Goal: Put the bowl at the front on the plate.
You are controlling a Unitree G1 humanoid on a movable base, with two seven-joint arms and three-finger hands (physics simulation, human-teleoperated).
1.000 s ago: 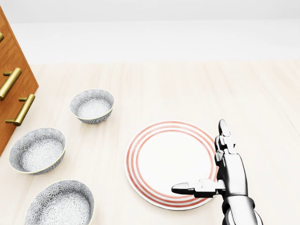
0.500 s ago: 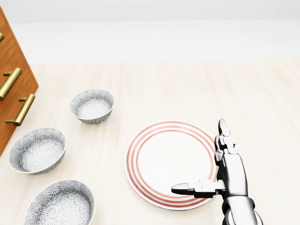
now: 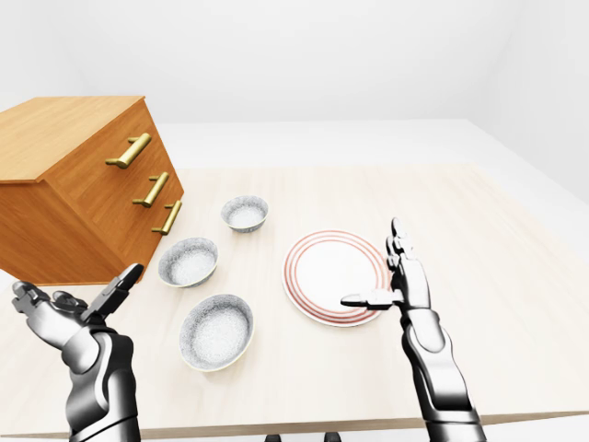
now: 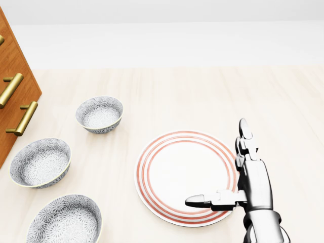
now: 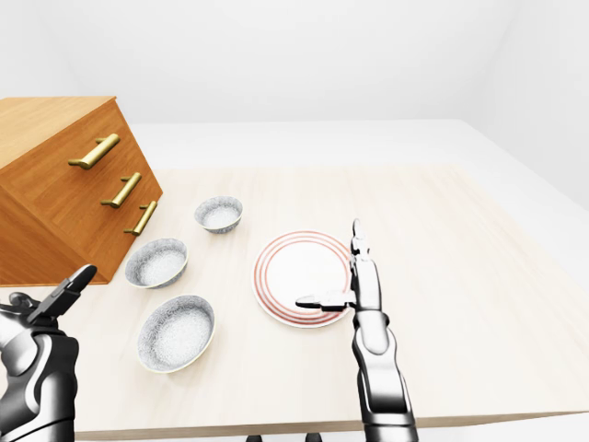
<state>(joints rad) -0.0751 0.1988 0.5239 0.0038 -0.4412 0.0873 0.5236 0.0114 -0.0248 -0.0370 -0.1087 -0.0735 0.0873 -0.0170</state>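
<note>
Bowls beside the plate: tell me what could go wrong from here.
Three look-alike bowls sit left of the plate in the head view; the bottom bowl could be confused with the middle bowl. The right robot hand, open, has its thumb over the plate's rim and might nudge it.

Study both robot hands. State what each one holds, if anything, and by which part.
Nothing is held. The left hand is open, apart from the nearest bowl; the right hand is open beside the plate.
</note>
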